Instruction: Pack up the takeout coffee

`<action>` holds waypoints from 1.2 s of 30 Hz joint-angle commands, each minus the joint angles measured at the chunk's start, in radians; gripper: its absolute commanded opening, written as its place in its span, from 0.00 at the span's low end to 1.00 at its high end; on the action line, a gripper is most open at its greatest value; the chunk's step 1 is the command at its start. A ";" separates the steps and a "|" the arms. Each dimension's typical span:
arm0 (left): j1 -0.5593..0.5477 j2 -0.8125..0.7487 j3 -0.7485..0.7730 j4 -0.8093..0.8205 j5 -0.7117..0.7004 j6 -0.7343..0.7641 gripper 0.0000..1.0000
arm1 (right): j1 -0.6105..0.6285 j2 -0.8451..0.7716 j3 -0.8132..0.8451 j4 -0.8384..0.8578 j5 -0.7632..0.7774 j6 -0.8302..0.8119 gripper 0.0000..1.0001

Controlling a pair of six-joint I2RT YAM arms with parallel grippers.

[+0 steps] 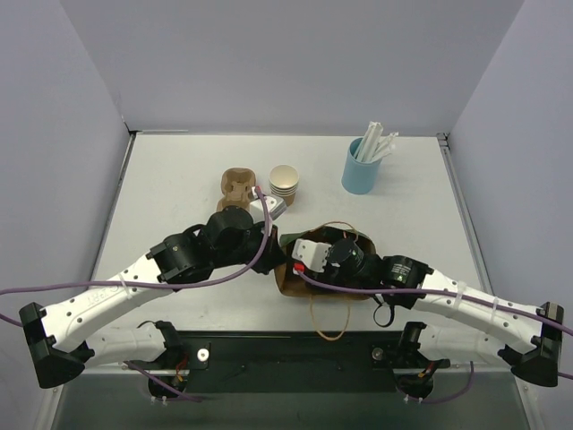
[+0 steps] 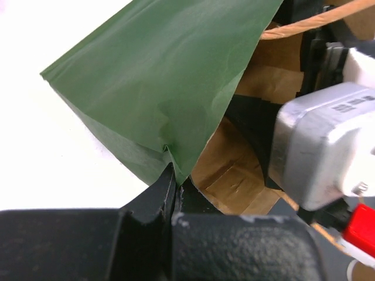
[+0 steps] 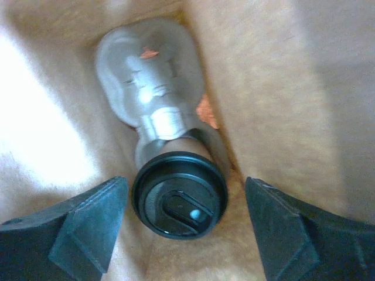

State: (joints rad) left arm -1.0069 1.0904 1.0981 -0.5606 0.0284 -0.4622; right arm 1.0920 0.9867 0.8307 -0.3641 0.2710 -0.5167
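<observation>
Takeout coffee point(image 3: 179, 196) sits inside the paper bag point(image 2: 164, 76), lid toward the right wrist camera, beyond the spread fingers of the right gripper point(image 3: 184, 184) and touching neither. The top view hides it behind that arm. Left gripper point(image 2: 173, 190), reaching in from the left, is clamped on the bag's green edge, as its own camera shows.

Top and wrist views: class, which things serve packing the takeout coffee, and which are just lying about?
For the job:
lidded coffee cup, inside the paper bag
left gripper, pinching the bag's edge
right gripper, open above the cup

Lying about:
pulp cup carrier
stack of lidless cups
blue pot of straws
</observation>
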 commanded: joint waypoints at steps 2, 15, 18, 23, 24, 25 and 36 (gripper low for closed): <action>-0.002 -0.004 0.077 -0.036 0.016 -0.033 0.00 | 0.017 0.029 0.126 -0.071 -0.022 0.043 0.72; 0.010 0.022 0.140 -0.117 0.018 -0.110 0.10 | 0.065 0.070 0.316 -0.171 -0.127 0.190 0.58; 0.011 0.032 0.170 -0.128 0.015 -0.122 0.14 | 0.063 0.079 0.349 -0.189 -0.171 0.243 0.56; 0.019 0.052 0.233 -0.167 -0.008 -0.128 0.33 | 0.059 0.090 0.361 -0.231 -0.194 0.303 0.56; 0.021 0.052 0.236 -0.167 -0.010 -0.134 0.36 | 0.057 0.089 0.361 -0.239 -0.194 0.307 0.56; 0.024 0.054 0.240 -0.168 -0.012 -0.138 0.39 | 0.057 0.086 0.361 -0.242 -0.193 0.307 0.56; 0.059 0.006 0.267 -0.193 -0.090 -0.139 0.58 | -0.018 0.102 0.436 -0.248 -0.222 0.268 0.56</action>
State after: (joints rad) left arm -0.9657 1.1370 1.3014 -0.7464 -0.0174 -0.5980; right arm 1.1076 1.0786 1.1793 -0.6041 0.0628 -0.2363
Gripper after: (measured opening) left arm 0.560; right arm 0.568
